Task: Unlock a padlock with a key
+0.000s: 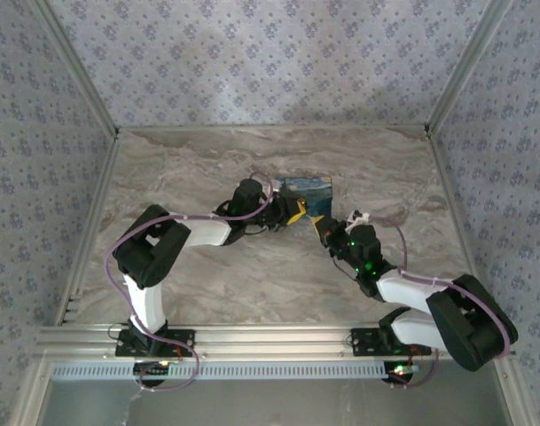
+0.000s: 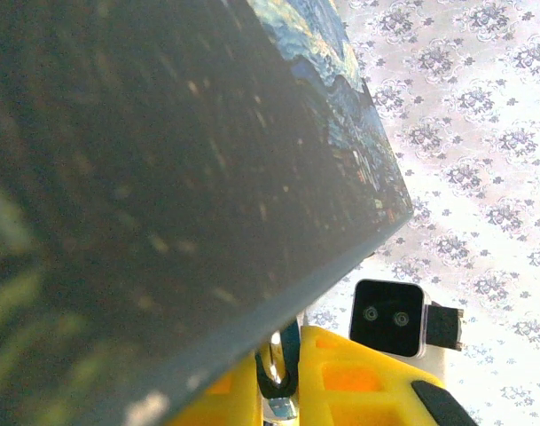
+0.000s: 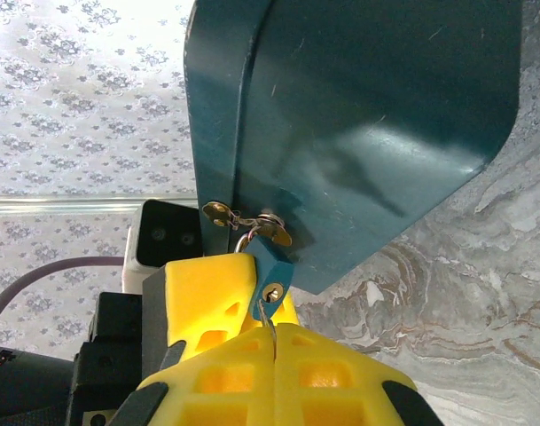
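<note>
Padlock (image 3: pixel 271 266) held at the box (image 3: pixel 367 106), key (image 3: pixel 269 307) just outside its keyhole.

The small teal padlock is seen hanging by its shackle from the brass hasp (image 3: pixel 218 211) on the dark teal box, which is placed near the middle of the marbled table (image 3: pixel 482 293). The padlock body is grasped between the yellow fingers of the left gripper (image 2: pixel 283 383). The right gripper (image 3: pixel 274 334) is clenched on the key just below the lock, and the blade is seen just outside the keyhole on the underside.
</note>
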